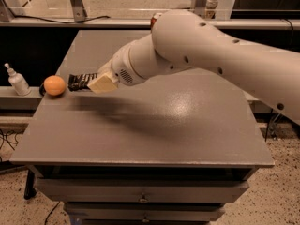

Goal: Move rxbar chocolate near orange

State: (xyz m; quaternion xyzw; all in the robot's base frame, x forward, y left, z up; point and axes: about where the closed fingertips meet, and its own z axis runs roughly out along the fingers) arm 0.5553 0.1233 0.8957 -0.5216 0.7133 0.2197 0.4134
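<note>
Near the left edge of the table [187, 125], the jaws clamp the rxbar chocolate [80, 82], its tip beside the orange [54, 85].

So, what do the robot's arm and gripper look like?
The arm is thick, smooth and off-white, with rounded segments and small dark round holes. The gripper, over the left part of the table next to the dark bar, is a pale cream block. No cables or markings show.
</note>
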